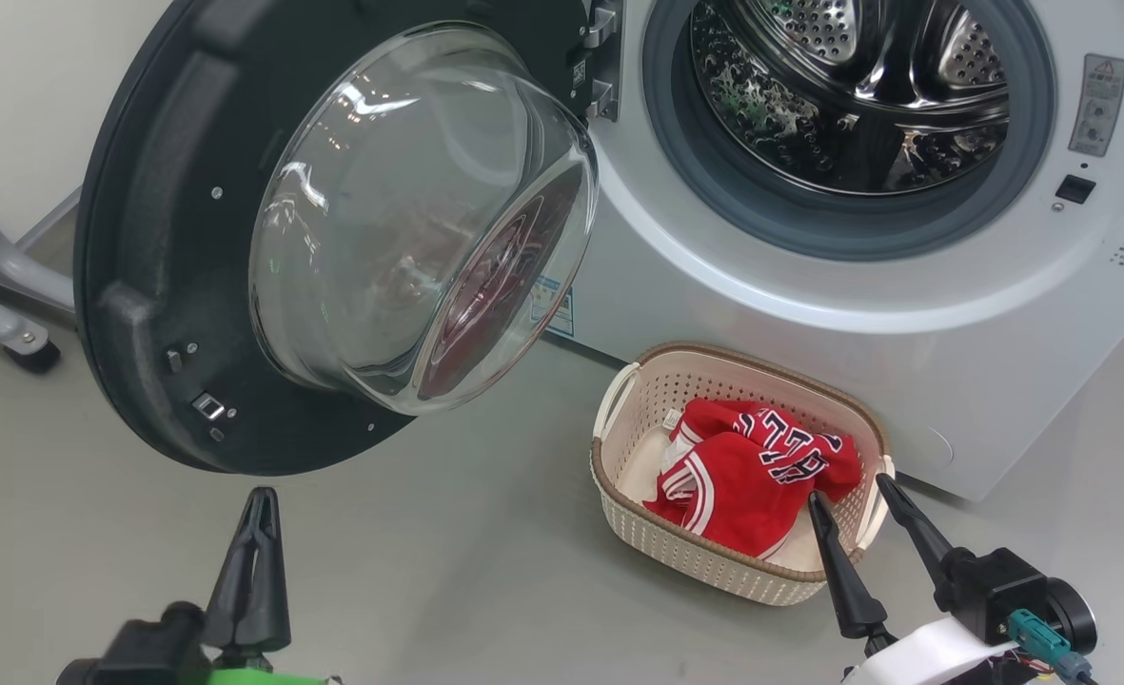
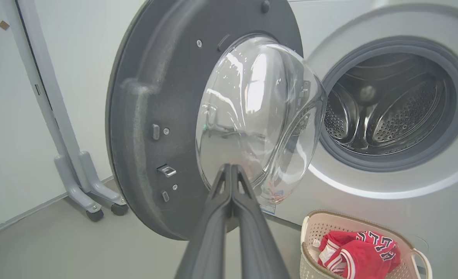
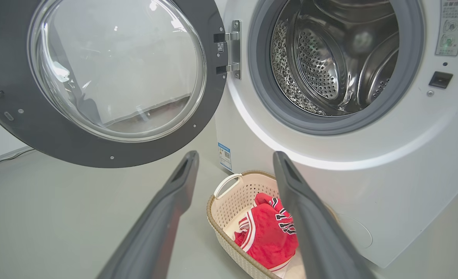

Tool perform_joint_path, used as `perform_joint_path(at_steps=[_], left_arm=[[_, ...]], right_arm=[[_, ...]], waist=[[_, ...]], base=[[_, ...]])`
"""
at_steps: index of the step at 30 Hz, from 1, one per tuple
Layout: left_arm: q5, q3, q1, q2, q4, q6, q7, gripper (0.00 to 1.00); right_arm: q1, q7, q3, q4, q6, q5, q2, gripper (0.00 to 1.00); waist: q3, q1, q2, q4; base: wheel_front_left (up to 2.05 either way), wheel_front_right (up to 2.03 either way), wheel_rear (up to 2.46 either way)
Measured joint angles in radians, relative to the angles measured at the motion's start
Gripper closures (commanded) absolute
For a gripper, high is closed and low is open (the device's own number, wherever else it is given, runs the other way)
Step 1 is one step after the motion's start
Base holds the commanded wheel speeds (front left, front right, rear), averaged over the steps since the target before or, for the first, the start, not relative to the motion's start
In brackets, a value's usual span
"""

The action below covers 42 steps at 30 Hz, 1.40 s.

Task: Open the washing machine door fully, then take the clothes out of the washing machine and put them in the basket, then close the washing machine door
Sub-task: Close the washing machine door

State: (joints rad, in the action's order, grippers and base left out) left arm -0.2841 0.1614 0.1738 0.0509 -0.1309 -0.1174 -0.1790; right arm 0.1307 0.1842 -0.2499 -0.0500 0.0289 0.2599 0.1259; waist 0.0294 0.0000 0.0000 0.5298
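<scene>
Ahead of our left claw (image 1: 262, 499), the washing machine door (image 1: 162, 238) swung open, that claw shut tight on nothing, our right claw (image 1: 849, 490) spread wide and empty, near its tips the basket (image 1: 676, 557) holding the clothes (image 1: 742, 476)

Grey metal frame legs (image 2: 73, 176) on black castors (image 2: 119, 209), far-left edge of pale grey floor (image 1: 447, 571), close against off-white wall (image 2: 7, 135). Small brown tag (image 2: 4, 25) high on wall.
</scene>
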Motion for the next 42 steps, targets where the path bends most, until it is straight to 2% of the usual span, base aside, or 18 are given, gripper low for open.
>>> perform_joint_path(at_steps=[2, 10, 16, 20, 22, 27, 34, 42], left_arm=[[-0.087, 0.006, -0.001, 0.0, -0.03, 0.009, -0.011, 1.0], [-0.612, 0.081, -0.016, 0.0, -0.176, 0.095, -0.037, 1.0], [-0.895, 0.164, -0.018, 0.0, -0.342, 0.163, -0.071, 1.0], [-1.083, 0.105, -0.062, -0.002, -0.407, 0.216, -0.073, 1.0], [-1.131, 0.044, -0.114, -0.001, -0.428, 0.22, -0.073, 1.0], [-1.103, -0.102, -0.194, 0.005, -0.457, 0.219, -0.073, 1.0], [-1.228, -0.247, -0.275, 0.037, -0.412, 0.217, -0.068, 1.0], [-1.361, -0.438, -0.359, 0.122, -0.183, 0.13, -0.049, 1.0]], right_arm=[[0.0, 0.0, 0.0, 0.0, 0.0, 0.0, 0.001, 0.0], [-0.001, -0.003, 0.002, 0.001, -0.001, 0.0, 0.002, 0.0], [-0.002, -0.004, 0.007, 0.004, -0.005, 0.0, 0.007, 0.0], [-0.002, -0.004, 0.012, 0.012, -0.007, 0.0, 0.01, 0.0], [-0.002, -0.004, 0.016, 0.013, -0.007, 0.0, 0.014, 0.0], [-0.003, -0.007, 0.017, 0.024, -0.012, 0.0, 0.017, 0.0], [-0.009, -0.012, 0.016, 0.031, -0.013, -0.001, 0.024, 0.0], [-0.021, -0.013, 0.015, 0.035, -0.009, -0.006, 0.03, 0.0]], waist=[[0.001, 0.0, 0.0, 0.0], [0.007, 0.0, 0.0, 0.001], [0.015, 0.0, 0.0, 0.0], [0.026, 0.0, 0.0, 0.0], [0.031, 0.0, 0.0, 0.001], [0.044, 0.0, 0.0, 0.0], [0.061, 0.0, 0.0, -0.004], [0.081, 0.0, 0.0, -0.025]], base=[[0.0, 0.0, 0.0], [0.0, 0.0, 0.0], [0.0, 0.0, 0.0], [0.0, 0.0, 0.0], [0.0, 0.0, 0.0], [0.0, 0.0, 0.0], [0.0, 0.0, 0.0], [0.0, 0.0, 0.0]])
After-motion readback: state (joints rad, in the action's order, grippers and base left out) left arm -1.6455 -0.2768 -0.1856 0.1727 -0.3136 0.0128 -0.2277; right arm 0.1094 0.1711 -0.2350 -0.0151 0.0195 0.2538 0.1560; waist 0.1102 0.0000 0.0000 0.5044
